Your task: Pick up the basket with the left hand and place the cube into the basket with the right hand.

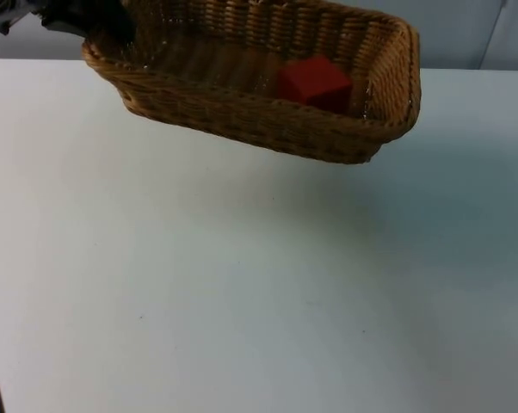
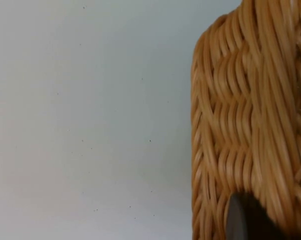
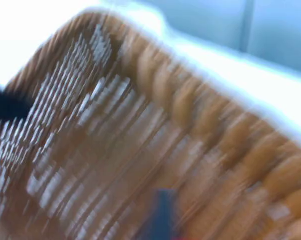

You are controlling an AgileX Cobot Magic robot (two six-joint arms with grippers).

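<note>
From my station, the nearest stretch of the tabletop (image 1: 242, 301) is bare white, with a soft shadow spreading across its right side beneath the lifted load. Farther back, the basket (image 1: 242, 120) hangs above the surface, tilted so that its right end sits lower and nearer to me than its left end. It is a long woven wicker basket, tan-brown, with a thick braided rim.

Inside it I see the cube (image 1: 315, 82), red, resting on the basket floor toward the right end, close to the far wall and the right end wall. It looks settled against the weave and free of any gripper.

At the basket's far left corner the left gripper (image 1: 95, 30) comes in from the upper left of the top view and is clamped on the rim there; the basket is off the tabletop and carried by this grip alone. In the left wrist view I see the outer wicker wall (image 2: 250, 125) close up, running upright beside the pale tabletop (image 2: 90, 125), with one dark fingertip (image 2: 245, 220) pressed against the weave, so I read the fingers as closed on the basket wall.

The right wrist view is smeared, but I make out the basket's inside (image 3: 115, 150) and its rim, with a dark shape low against it. The right gripper stands partly open; I cannot tell whether its fingers are moving.

Behind everything, the grey partition wall (image 1: 465, 34) closes the scene.
</note>
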